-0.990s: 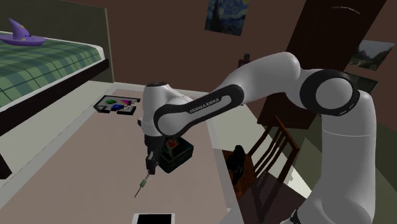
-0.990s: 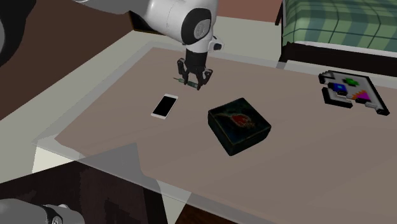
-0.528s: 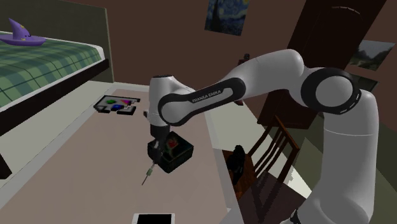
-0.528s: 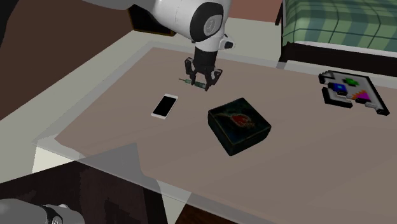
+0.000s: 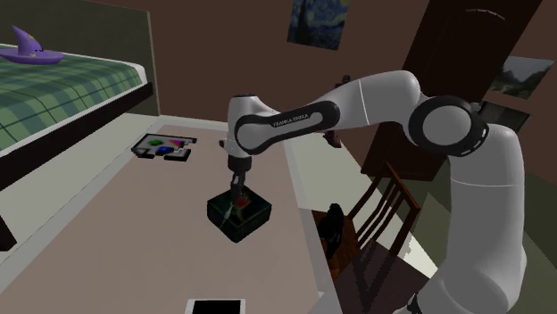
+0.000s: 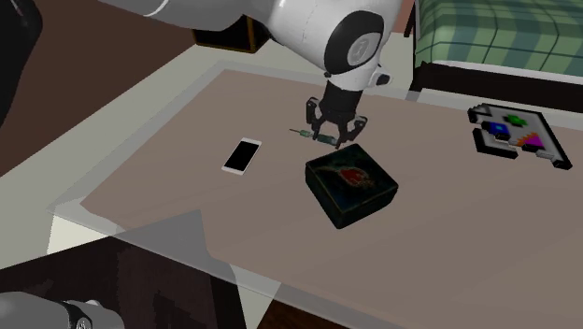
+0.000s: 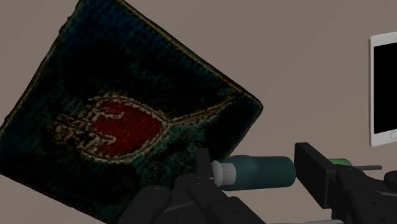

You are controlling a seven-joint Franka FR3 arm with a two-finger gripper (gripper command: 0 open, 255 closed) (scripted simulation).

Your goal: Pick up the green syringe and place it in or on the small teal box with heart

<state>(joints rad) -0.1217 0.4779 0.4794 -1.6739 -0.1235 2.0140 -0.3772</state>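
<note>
The dark teal box (image 6: 351,182) with a red heart on its lid sits mid-table, also seen as box (image 5: 254,219) and box (image 7: 121,95). My gripper (image 6: 336,134) hangs just above the box's edge on the phone side, shut on the green syringe (image 6: 307,136), which lies level and sticks out toward the second exterior view's left. In the wrist view the gripper (image 7: 256,167) clasps the syringe (image 7: 262,174) barrel between both fingers, just off the box's corner. In the shoulder view the gripper (image 5: 236,200) points down over the box.
A white phone (image 6: 242,155) lies flat on the table near the box, also phone (image 7: 385,89). A tray of coloured shapes (image 6: 519,133) sits at the far corner toward the bed (image 5: 54,89). A wooden chair (image 5: 379,210) stands beside the table's edge.
The gripper has carried the syringe away from the spot beside the phone, across the table to the box's edge. The arm has swung toward the tray side.
</note>
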